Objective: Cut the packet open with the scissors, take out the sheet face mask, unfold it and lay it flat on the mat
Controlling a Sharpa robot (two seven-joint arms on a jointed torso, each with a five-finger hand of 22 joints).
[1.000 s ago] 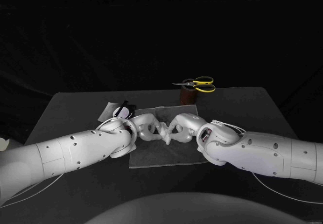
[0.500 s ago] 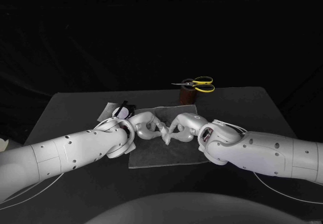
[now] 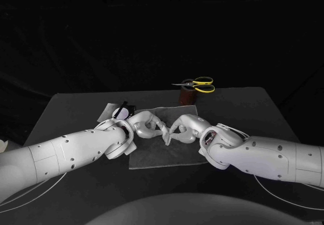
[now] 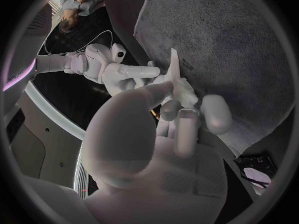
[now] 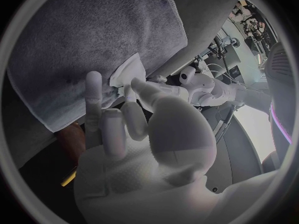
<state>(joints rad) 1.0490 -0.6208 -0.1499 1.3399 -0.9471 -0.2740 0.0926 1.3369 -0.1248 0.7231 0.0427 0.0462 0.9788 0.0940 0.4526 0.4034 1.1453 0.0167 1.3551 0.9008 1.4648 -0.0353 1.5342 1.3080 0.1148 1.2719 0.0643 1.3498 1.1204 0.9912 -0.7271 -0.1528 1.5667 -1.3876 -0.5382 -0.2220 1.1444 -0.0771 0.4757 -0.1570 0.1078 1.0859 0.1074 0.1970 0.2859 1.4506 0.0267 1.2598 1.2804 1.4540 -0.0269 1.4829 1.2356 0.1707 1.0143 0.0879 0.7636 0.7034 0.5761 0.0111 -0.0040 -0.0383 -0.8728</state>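
Black drapery closed off the room behind a dark grey counter (image 3: 256, 112), where a grey towelling mat (image 3: 165, 157) lay straight before the robot. Both hands met low over the middle of the mat, probably so that the sheet could be opened right above the spot where it had to lie. Between them a small, folded white sheet face mask (image 3: 166, 136) stood on edge; whether its lower edge touched the mat could not be told.

The left hand (image 3: 143, 125) pinched one side of the mask between thumb and fingertip, its other fingers curled loosely beside. The right hand (image 3: 186, 127) gripped the opposite side in the same way, with one finger held out straight and clear of the sheet. Held from two sides like this, the folds could be drawn apart, and that appeared to be the step in hand.

A black packet with a pale round mark (image 3: 116, 111) lay at the mat's far left corner, just beside the left wrist. The yellow-handled scissors (image 3: 197, 84) rested across a brown cylindrical holder (image 3: 187, 97) behind the mat, well clear of both hands, so the cutting seemed finished.
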